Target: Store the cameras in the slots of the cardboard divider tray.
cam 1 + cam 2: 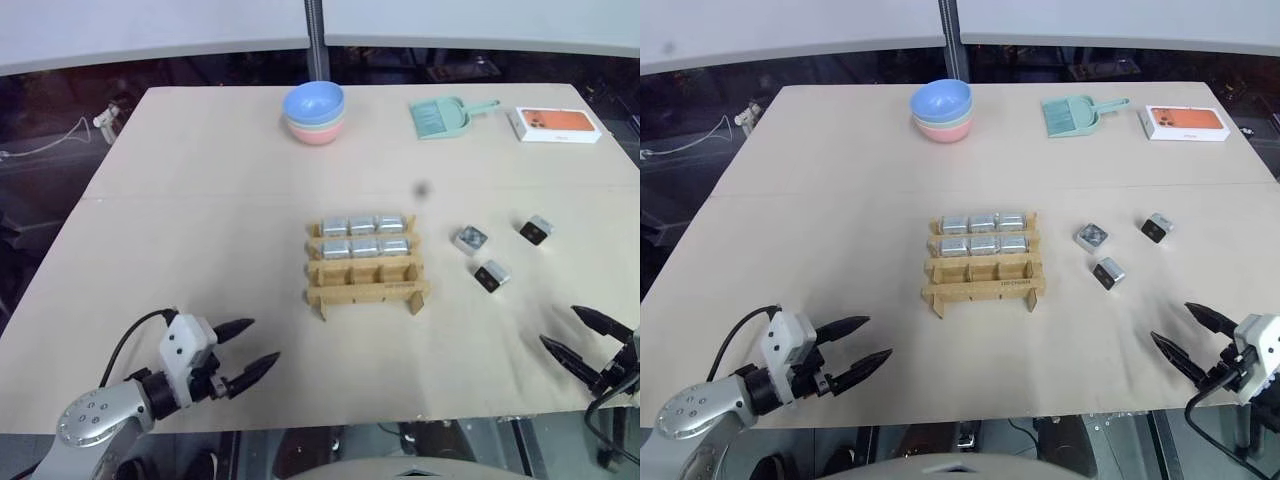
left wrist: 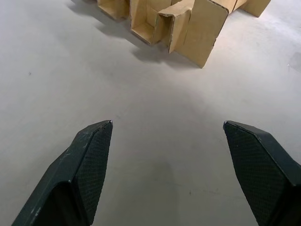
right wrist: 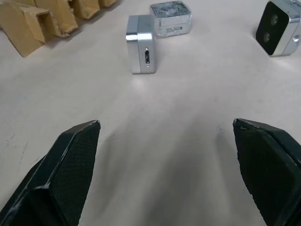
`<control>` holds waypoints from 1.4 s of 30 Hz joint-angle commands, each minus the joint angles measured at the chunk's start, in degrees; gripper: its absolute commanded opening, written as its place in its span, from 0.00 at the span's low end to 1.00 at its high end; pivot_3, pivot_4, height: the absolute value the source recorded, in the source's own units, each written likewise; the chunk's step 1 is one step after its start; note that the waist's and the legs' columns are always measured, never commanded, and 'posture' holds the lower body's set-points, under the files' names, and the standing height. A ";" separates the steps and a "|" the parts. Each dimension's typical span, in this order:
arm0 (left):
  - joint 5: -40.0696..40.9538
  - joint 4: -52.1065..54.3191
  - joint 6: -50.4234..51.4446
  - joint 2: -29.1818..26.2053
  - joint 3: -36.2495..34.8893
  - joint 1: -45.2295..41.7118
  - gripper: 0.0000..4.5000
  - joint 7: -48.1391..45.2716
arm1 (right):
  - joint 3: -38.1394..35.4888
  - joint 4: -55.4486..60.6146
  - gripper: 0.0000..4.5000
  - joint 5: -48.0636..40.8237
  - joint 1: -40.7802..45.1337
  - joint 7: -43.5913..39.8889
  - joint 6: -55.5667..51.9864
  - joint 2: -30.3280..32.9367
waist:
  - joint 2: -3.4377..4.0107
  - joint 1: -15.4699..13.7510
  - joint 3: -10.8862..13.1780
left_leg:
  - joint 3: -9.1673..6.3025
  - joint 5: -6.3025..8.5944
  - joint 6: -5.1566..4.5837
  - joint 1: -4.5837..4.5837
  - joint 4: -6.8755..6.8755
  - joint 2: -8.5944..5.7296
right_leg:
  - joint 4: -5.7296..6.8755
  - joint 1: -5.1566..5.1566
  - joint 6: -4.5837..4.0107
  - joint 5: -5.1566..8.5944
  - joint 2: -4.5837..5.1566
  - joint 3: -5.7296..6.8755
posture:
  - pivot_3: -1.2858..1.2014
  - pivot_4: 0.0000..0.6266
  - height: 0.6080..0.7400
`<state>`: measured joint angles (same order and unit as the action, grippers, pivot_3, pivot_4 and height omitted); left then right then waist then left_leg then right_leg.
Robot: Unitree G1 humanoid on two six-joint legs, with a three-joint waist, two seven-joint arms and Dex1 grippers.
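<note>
Both sets of jaws stand spread wide, nothing between them. Left gripper (image 1: pixel 248 351) hovers low over the near-left part of the table, its black fingers aimed toward the tray; right gripper (image 1: pixel 587 342) hangs at the near-right edge, fingers aimed at the loose cameras.

Brown cardboard divider tray (image 1: pixel 366 288), three rows of three slots on small feet, sits mid-table. Far and middle rows are full: six small silver-grey boxy cameras (image 1: pixel 364 236) seated with metal backs up. The near row's three slots are open and bare.

Three more cameras lie loose to the right of the tray, apart from each other and from it: one flat with a patterned label face up (image 1: pixel 470 239), one nearest the robot with its black face showing (image 1: pixel 491 275), one farthest right, black face also showing (image 1: pixel 536 229). In the right wrist view the nearest one (image 3: pixel 140 44) shows a port in its side; it is likely the next pick, being closest to the right gripper. My guess: the right arm does the fetching since the stock lies on its side, and the left waits clear of the tray.

Surface is a pale beige board (image 1: pixel 200 200), matte, with a faint seam running across it. Far edge holds stacked pastel bowls, blue on top (image 1: pixel 314 111), a green dustpan (image 1: pixel 441 116) and a white-and-orange flat box (image 1: pixel 555 123). Beyond the table the floor is dark, with a white cable (image 1: pixel 50 142) at far left and a metal pole (image 1: pixel 317 40) behind.
</note>
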<state>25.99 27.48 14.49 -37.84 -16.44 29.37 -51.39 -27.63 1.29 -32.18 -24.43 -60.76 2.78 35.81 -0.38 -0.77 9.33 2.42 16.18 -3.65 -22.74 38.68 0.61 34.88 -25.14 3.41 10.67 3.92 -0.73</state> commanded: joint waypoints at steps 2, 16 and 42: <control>0.10 -0.24 -0.73 -0.69 -0.63 -0.45 0.86 -0.78 | -1.06 1.75 1.00 -0.33 -0.02 0.38 0.22 -0.11 | 0.00 0.00 0.00 | 0.02 0.00 0.00 0.00 0.01 0.00 | 0.00 0.00 0.00 0.00 0.00 -0.02 | 0.52 0.24 1.00; -0.18 -2.27 -3.39 -1.55 -0.42 -3.51 0.86 -3.39 | -0.29 2.38 1.00 -0.54 0.82 2.70 -1.79 -1.04 | -0.03 0.02 -0.04 | 0.10 0.00 -0.01 0.05 0.08 0.00 | 0.08 0.01 0.00 -0.01 -0.03 -0.10 | 0.52 0.24 1.00; 20.22 -7.35 7.42 -25.24 -13.86 -24.71 0.86 -31.34 | 4.20 8.49 1.00 1.86 7.15 12.57 -7.69 -4.87 | -0.03 0.35 -0.02 | 0.25 -0.01 0.00 0.15 0.55 0.03 | 0.72 -0.02 0.00 0.00 -0.13 -0.27 | 0.52 0.24 1.00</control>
<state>44.22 20.24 20.96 -61.79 -27.77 5.81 -81.94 -22.86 8.18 -30.38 -17.91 -49.13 -5.53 30.76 -0.41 -0.42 9.31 2.67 16.17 -3.65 -22.58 39.23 0.64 35.59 -25.16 3.41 10.67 3.79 -0.99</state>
